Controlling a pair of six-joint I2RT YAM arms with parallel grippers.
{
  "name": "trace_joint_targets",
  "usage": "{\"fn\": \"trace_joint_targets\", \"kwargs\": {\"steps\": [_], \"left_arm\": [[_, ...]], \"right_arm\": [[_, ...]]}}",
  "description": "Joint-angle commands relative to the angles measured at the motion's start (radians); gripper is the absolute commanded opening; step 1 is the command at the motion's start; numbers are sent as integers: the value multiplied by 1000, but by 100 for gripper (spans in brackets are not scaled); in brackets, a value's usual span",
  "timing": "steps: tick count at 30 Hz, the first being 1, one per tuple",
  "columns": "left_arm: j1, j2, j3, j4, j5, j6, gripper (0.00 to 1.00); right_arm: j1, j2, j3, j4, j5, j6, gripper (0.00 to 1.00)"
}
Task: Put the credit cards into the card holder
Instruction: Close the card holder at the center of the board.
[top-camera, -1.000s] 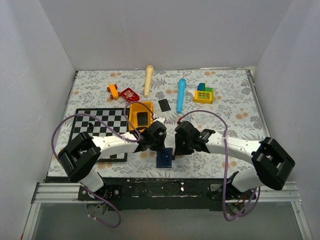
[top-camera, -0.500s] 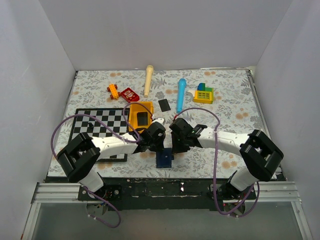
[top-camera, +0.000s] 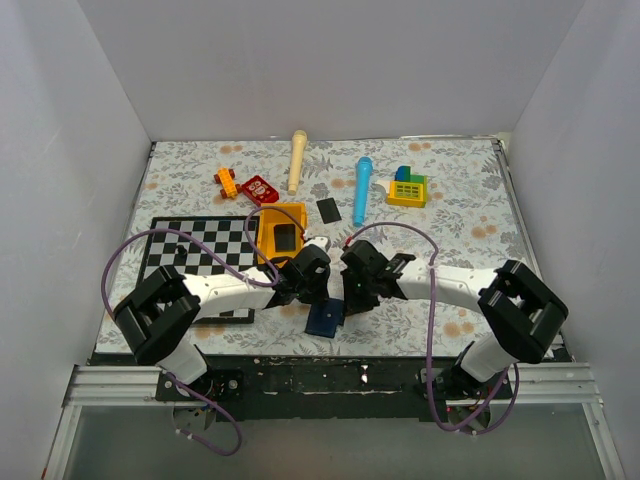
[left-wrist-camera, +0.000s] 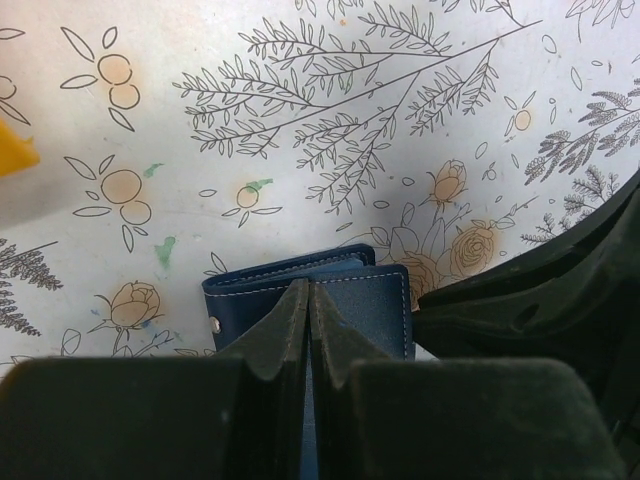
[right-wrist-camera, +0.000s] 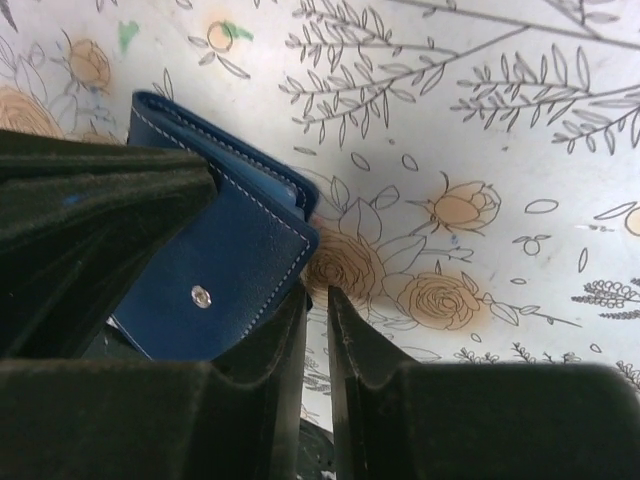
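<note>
The small navy-blue folding card holder (top-camera: 325, 318) lies on the floral worktop (top-camera: 450, 200) with the left gripper (left-wrist-camera: 308, 292), jaws shut, directly over it and the right gripper (right-wrist-camera: 318, 297), narrowly parted and empty, just beside its snap-stud flap.

Am counting: wallet (top-camera: 325, 318) 1 | cards (top-camera: 328, 210) 2 | chessboard (top-camera: 190, 255) 1 | yellow tray (top-camera: 266, 224) 1 | blue marker (top-camera: 362, 190) 1 | wooden pin (top-camera: 297, 160) 1 | red tag (top-camera: 260, 188) 1 | orange toy (top-camera: 226, 182) 1 | block toy (top-camera: 407, 187) 1
</note>
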Motion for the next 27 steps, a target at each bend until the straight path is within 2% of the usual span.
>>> {"fn": "trace_joint_targets", "kwargs": {"steps": [1,5,8,15,22,25,27], "left_arm": [[-4,6,-30,-14,-2,-13,0],[-5,13,-30,-14,-2,-16,0],[-4,4,-27,-17,-5,-16,0],[-4,-91,10,-77,-50,-20,0],[-2,-259,-15,-163,-154,-41,2],[-2,-287,-53,-181,-171,-52,3],[-2,-281,-84,-183,-165,-59,0]], "right_arm": [[-2,-46,-34,16,-67,-53,20],[-2,-78,-73,9,-94,-87,19],[-2,-136,-120,32,-92,-72,24],[-2,-274,-200,110,-64,86,33],[-1,-228,-209,196,-101,205,32],[1,-188,-193,190,-97,214,31],[5,-169,-174,181,-90,212,31]]}}
